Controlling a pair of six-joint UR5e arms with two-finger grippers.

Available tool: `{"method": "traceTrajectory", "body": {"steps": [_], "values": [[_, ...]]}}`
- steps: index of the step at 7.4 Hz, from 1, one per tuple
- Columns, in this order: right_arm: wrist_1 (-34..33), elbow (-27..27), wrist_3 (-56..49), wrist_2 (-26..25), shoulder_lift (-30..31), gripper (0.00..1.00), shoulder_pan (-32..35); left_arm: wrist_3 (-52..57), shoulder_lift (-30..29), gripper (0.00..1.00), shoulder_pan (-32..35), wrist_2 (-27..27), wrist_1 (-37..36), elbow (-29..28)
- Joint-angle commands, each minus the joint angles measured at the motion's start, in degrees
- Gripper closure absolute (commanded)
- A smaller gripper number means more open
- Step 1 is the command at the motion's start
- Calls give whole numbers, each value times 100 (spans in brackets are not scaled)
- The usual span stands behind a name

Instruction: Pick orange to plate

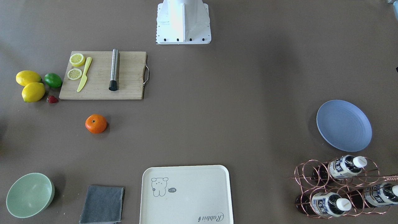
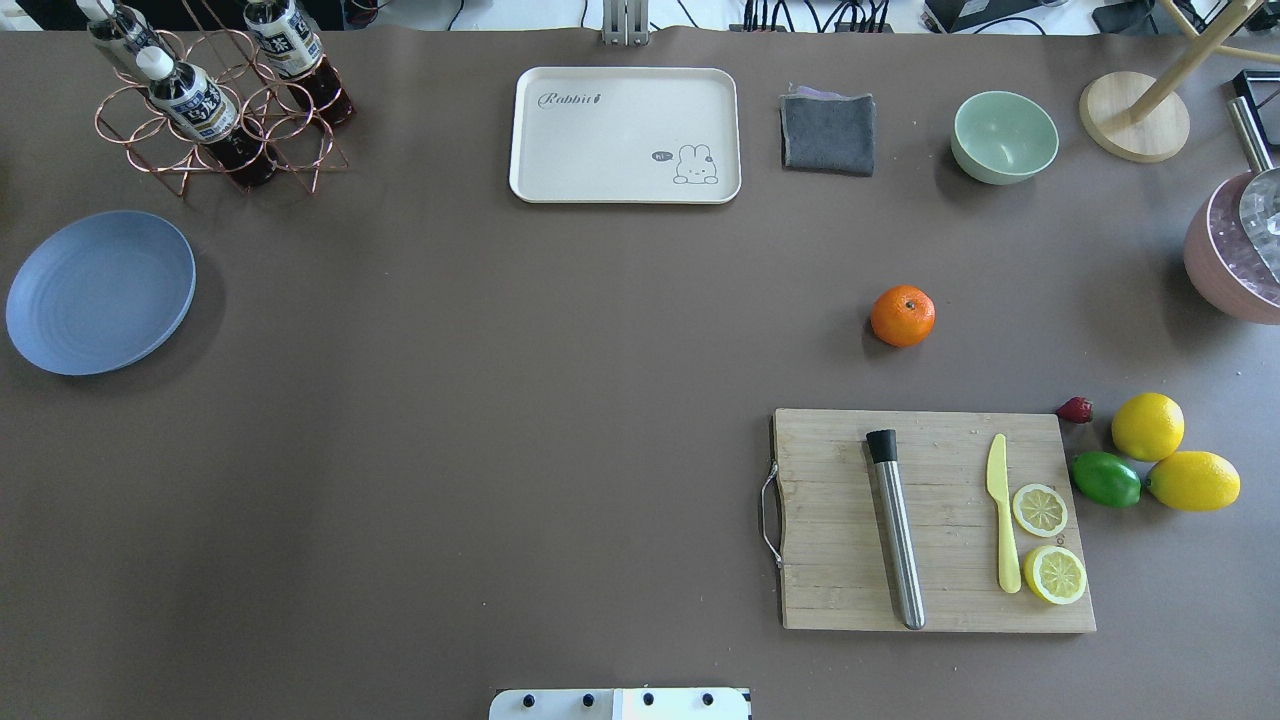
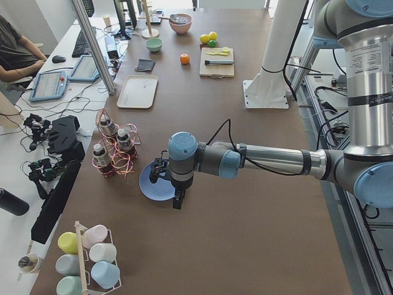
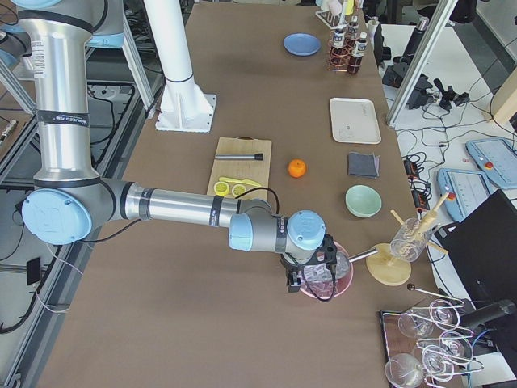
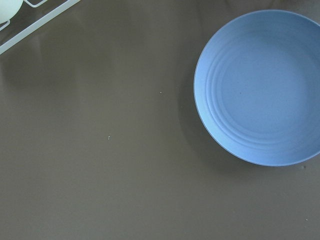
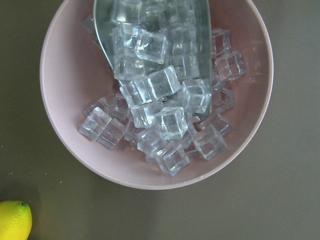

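1. Overhead exterior view showed the round, flat periwinkle-blue plate (image 2: 100,292) at the brown worktop's (image 2: 500,400) left edge.
2. The left end effector (image 3: 178,200) hung by the plate and the right end effector (image 4: 303,279) over a pink ice bowl (image 6: 60,125); both were spread.
3. The small round bright-orange orange (image 2: 902,316) sat well apart, beyond the wooden board (image 2: 830,480).

left pincer (image 3: 178,203) downward, right pincer (image 4: 303,283) downward

Orange (image 2: 902,316) well apart from plate (image 2: 100,292)
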State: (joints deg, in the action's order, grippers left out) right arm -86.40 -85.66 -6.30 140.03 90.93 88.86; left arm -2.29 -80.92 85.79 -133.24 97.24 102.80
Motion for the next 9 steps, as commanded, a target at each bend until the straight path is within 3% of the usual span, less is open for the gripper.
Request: {"method": "traceTrajectory", "body": {"steps": [1, 3, 5, 9], "values": [[0, -56, -3, 25, 118, 0, 0, -17, 59, 2, -1, -9, 49, 3], [0, -39, 6, 103, 136, 0, 0, -201, 129, 2, 7, -165, 146, -32], [0, -4, -3, 113, 136, 0, 0, -202, 138, 2, 16, -779, 137, -181], [0, -21, 6, 121, 171, 0, 0, -211, 200, 2, 34, -983, 84, -138]]}}
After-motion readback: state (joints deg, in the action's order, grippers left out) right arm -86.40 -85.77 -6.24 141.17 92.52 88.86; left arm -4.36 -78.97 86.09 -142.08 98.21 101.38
